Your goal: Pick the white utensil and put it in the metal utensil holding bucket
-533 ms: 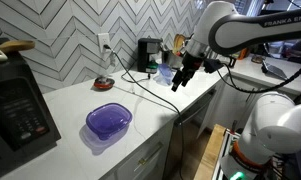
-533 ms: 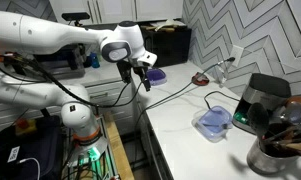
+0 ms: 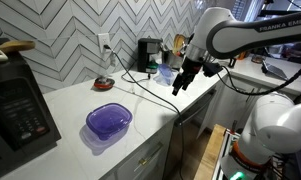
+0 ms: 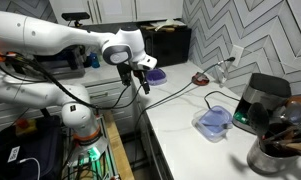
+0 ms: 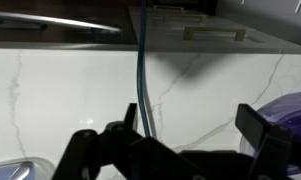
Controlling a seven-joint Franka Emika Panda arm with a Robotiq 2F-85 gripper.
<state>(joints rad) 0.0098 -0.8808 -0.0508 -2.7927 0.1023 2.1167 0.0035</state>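
In an exterior view: pincer (image 3: 180, 82) hangs above the table (image 3: 75, 105) edge, well apart from the purple bowl (image 3: 109, 121), toward the coffee maker (image 3: 148, 54).
In an exterior view: metal utensil bucket (image 4: 273, 155) sits far from the purple bowl and holds dark utensils. We can't make out the white utensil.
Wrist view: pincer spread, nothing between its fingers (image 5: 255, 128). Purple bowl is just beside it, with a blue cable (image 5: 142, 70) running across the table.

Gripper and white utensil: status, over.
Gripper open, empty, above counter. White utensil not made out. Bucket at far end of counter. Cable lies on counter under gripper.
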